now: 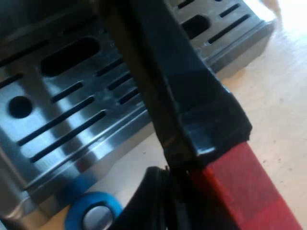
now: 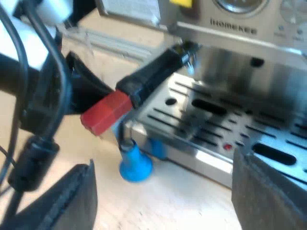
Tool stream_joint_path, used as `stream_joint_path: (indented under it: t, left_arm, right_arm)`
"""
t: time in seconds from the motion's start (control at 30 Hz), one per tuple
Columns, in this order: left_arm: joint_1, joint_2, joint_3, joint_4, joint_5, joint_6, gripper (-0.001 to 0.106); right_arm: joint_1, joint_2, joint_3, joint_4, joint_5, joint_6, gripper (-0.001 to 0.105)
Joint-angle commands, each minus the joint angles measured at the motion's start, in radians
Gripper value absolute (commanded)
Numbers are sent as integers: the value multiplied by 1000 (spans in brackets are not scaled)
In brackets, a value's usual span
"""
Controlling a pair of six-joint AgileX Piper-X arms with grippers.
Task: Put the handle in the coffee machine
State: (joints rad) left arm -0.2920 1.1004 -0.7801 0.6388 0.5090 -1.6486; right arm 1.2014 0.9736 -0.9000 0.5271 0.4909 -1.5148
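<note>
One grip matters: your left gripper (image 2: pixel 91 96) clamps the handle (image 2: pixel 153 72) by its red end, long axis pointing up into the espresso machine (image 2: pixel 240 28); your right gripper (image 2: pixel 165 196) gapes empty, farther from the machine

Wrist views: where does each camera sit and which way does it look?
Left wrist view: on the left arm, close above the handle, facing down at the tray and tamper; left claw beside the red end.
Right wrist view: on the right arm, farther off, facing the machine; open right claw up close.
Both share handle, tray, tamper.
</note>
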Motion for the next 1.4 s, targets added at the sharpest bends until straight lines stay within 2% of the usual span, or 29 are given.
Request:
stream_joint_path:
  t: [0.03, 0.13, 0.23, 0.33, 0.47, 0.57, 0.6, 0.63, 0.67, 0.73, 0.8, 0.97, 1.07, 1.17, 1.23, 1.33, 1.37, 1.4]
  left_arm:
    - [-63, -14, -16, -111, 176, -81, 0]
    - [-94, -14, -16, -153, 176, -159, 0]
    - [-97, -14, -16, -178, 173, -197, 0]
    - [-93, -14, -16, -219, 157, -271, 0]
    - [-91, -14, -16, -244, 173, -305, 0]
    - [-91, -17, -16, -227, 175, -285, 0]
    - [-85, -23, -16, -193, 172, -253, 0]
    - [-69, -39, -16, -102, 117, -167, 0]
    - [-63, -43, -16, -83, 91, -136, 0]
    - [-24, -72, -16, 5, 9, -24, 0]
    - [9, -96, -16, 48, -15, 24, 0]
    - [107, -168, -16, 91, -27, 54, 0]
    - [153, -211, -16, 104, -27, 54, 0]
    - [196, -265, -18, 119, -27, 57, 10]
    - [225, -306, -29, 135, -27, 60, 26]
    - [255, -346, -62, 164, -44, 60, 45]
    - [256, -346, -66, 166, -48, 60, 45]
    - [270, -369, -96, 174, -79, 60, 49]
  right_arm:
    - [1, -10, -21, 46, -1, 3, 62]
    - [1, -10, -26, 60, -1, 3, 62]
    - [1, -10, -26, 60, -1, 3, 62]
    - [1, -10, -26, 60, -1, 3, 62]
    - [1, -10, -26, 60, -1, 3, 62]
    - [1, -10, -26, 60, -1, 3, 62]
    - [1, -10, -26, 60, -1, 3, 62]
    - [1, -10, -26, 60, -1, 15, 62]
    - [0, -10, -26, 60, -1, 22, 62]
    - [0, -10, -26, 60, -1, 33, 62]
    - [-10, -10, -26, 60, -1, 32, 62]
    - [-87, -10, -28, 60, -25, 32, 62]
    - [-163, -10, -33, 60, -141, 32, 62]
    - [-226, -10, -44, 66, -214, 12, 62]
    - [-279, -10, -71, 93, -215, -65, 62]
    - [-345, -10, -123, 142, -215, -108, 62]
    - [-364, -10, -132, 155, -215, -111, 62]
    - [-402, -12, -159, 179, -221, -124, 62]
